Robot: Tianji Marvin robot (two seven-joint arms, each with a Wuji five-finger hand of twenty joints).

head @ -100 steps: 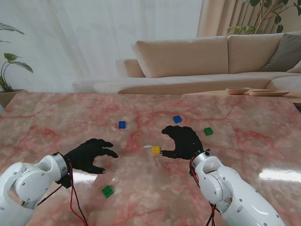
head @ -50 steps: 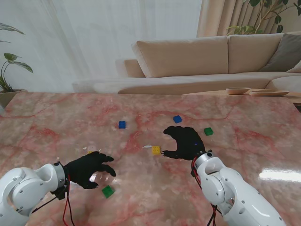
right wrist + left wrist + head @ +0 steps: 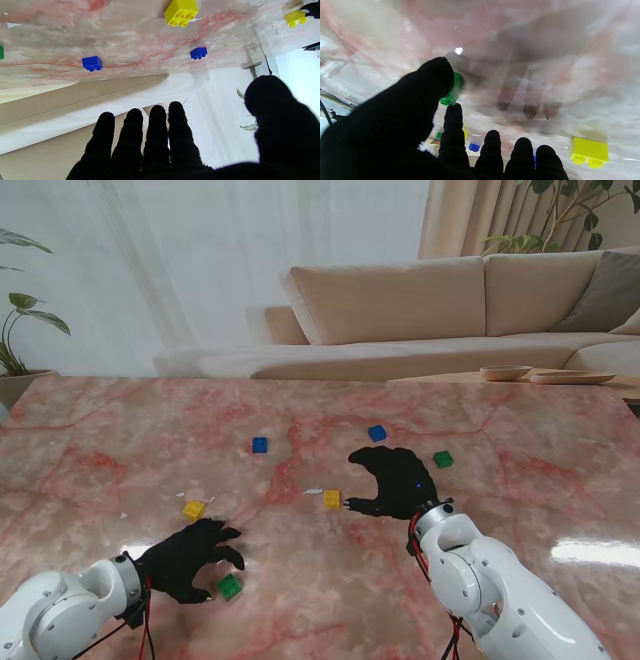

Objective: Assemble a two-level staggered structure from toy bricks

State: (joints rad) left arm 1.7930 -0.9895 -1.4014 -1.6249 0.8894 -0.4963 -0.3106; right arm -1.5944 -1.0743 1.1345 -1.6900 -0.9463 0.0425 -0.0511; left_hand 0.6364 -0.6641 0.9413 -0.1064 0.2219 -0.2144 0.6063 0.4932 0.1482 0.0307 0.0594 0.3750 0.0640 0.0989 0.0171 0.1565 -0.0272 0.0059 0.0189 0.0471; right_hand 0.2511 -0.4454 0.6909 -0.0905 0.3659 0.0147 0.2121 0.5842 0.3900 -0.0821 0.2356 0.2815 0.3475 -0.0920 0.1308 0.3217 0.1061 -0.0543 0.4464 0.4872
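Green brick (image 3: 451, 91) between left hand (image 3: 190, 558) thumb and index fingertip in wrist cam, no grip; right hand (image 3: 400, 480) open, empty; 2 green, 2 blue, 2 yellow.

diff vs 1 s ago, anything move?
Left hand pulled back nearer to me, uncovering a yellow brick, and now curls over the near green brick, thumb and a fingertip at it in the wrist view; a grasp isn't clear. Right hand, centre yellow brick, the blue bricks and far green brick unchanged.
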